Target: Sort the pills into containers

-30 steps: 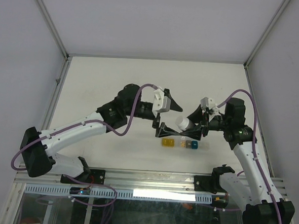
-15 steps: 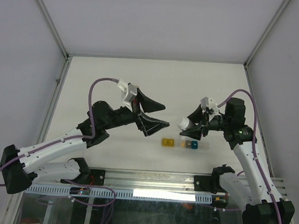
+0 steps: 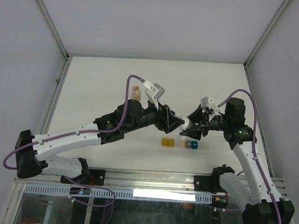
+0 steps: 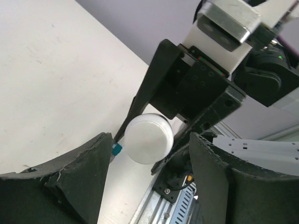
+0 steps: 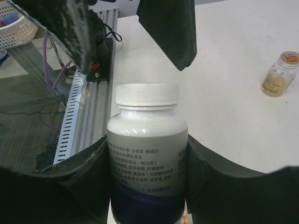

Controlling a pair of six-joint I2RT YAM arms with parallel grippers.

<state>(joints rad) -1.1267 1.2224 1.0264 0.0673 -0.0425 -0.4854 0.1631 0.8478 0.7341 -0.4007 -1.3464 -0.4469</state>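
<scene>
Clamping a white pill bottle (image 5: pixel 147 154) by its body, the right gripper (image 3: pixel 195 124) holds it over the worktop (image 3: pixel 217 85), and we see its white cap (image 4: pixel 148 138) pointing towards the left arm. The left gripper (image 3: pixel 178 123) faces that cap with its fingers spread wide. In its wrist view the cap sits between the two fingers with a gap on either side. The containers (image 3: pixel 179 143) lie as a short strip on the worktop, just nearer the arm bases than the bottle, with the yellow box at the left end. We cannot tell what is inside them. A small amber bottle (image 3: pixel 136 93) stands upright well apart from the strip, farther back on the left side.
</scene>
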